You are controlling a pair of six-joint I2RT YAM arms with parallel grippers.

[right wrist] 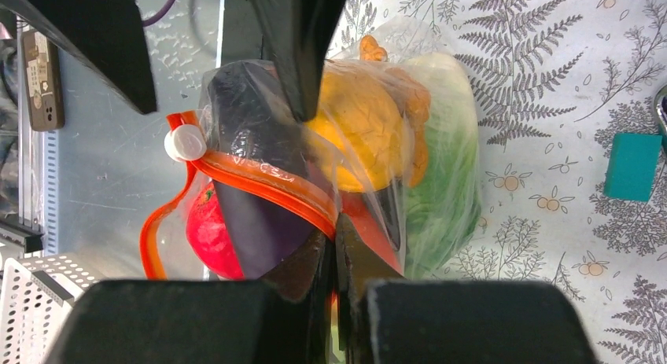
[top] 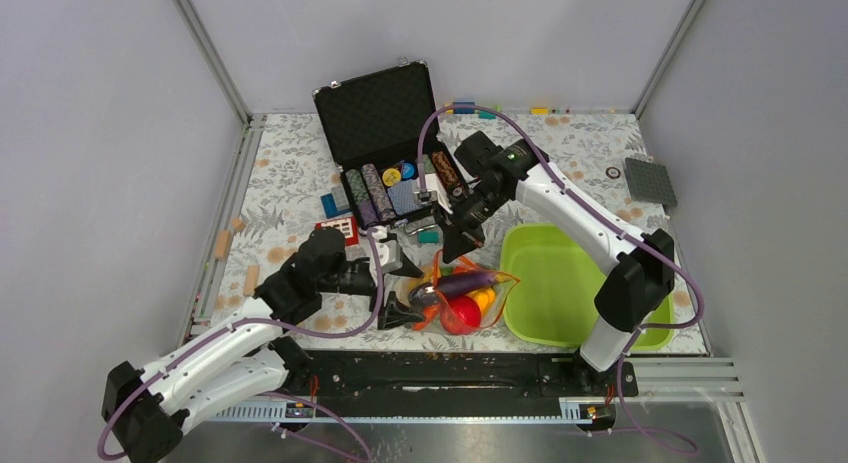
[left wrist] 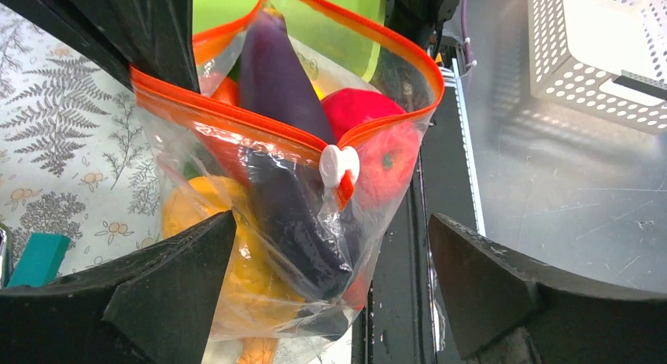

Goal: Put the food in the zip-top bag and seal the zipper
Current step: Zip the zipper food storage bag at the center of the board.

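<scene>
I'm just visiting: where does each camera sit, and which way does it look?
Top external: above and behind, looking down at the table; left arm and right arm show.
Left wrist: on the left arm, facing the zip-top bag between its open fingers.
Right wrist: on the right arm, facing the bag; its fingers pinch the zipper.
Shared: both wrist views show the eggplant and white slider.

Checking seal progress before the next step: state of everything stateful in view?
zip-top bag, mouth gaping
zipper, mostly unzipped, slider near one end
eggplant, in bag
tomato, inside bag
left pincer, open
right pincer, shut on zipper
chip case, lid up
</scene>
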